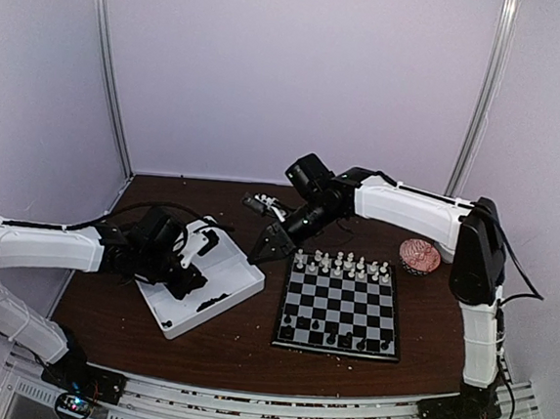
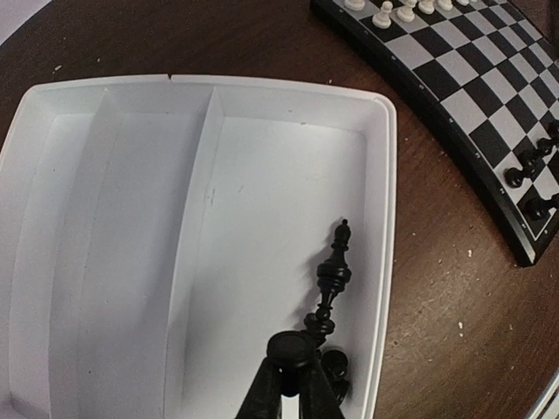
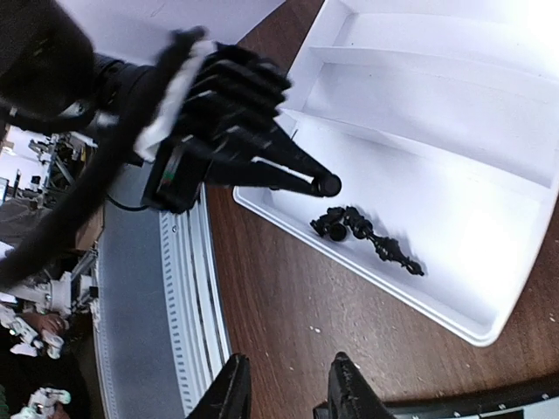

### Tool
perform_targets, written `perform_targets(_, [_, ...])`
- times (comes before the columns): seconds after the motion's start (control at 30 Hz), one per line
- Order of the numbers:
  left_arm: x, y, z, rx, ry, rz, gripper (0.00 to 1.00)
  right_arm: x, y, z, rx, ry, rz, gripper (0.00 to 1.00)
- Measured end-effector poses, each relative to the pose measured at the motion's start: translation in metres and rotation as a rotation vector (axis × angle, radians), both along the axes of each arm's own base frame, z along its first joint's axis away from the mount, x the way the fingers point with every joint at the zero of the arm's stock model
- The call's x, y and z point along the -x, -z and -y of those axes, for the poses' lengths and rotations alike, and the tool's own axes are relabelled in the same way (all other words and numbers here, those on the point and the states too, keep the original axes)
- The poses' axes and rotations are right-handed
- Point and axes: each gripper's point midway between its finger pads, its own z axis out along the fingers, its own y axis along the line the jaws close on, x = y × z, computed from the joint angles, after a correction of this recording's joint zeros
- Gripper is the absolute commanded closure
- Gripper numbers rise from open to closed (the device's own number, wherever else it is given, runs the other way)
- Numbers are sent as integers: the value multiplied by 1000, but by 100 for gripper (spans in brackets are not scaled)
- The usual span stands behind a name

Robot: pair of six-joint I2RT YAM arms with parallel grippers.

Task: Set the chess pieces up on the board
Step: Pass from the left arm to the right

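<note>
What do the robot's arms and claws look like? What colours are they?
The left arm and the right arm both have smooth white tube-like shells with chunky black joints. Thin black cables loop along them. The left claw and the right claw are black, each with two narrow, pointy fingers.

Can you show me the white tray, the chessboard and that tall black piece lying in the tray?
White tray (image 2: 381,201): left wrist view, right rim.
Chessboard (image 1: 342,308): top view, middle squares.
Tall black piece (image 2: 334,275): left wrist view, its collar.
</note>
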Motion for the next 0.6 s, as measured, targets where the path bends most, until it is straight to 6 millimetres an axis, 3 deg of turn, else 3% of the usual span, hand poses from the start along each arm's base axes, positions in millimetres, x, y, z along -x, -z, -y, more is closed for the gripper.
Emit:
perform_targets(0.1, [1,-10,5,30,15,22,95,-3,14,-26,-9,17,-84,63])
perform_targets(0.37, [3,-15,9,52,34,28,95,-9,59,-64,-40,91,-369,60])
perform_targets(0.6, [4,-15,11,60,44,23,94,-14,53,-90,-127,112,-509,62])
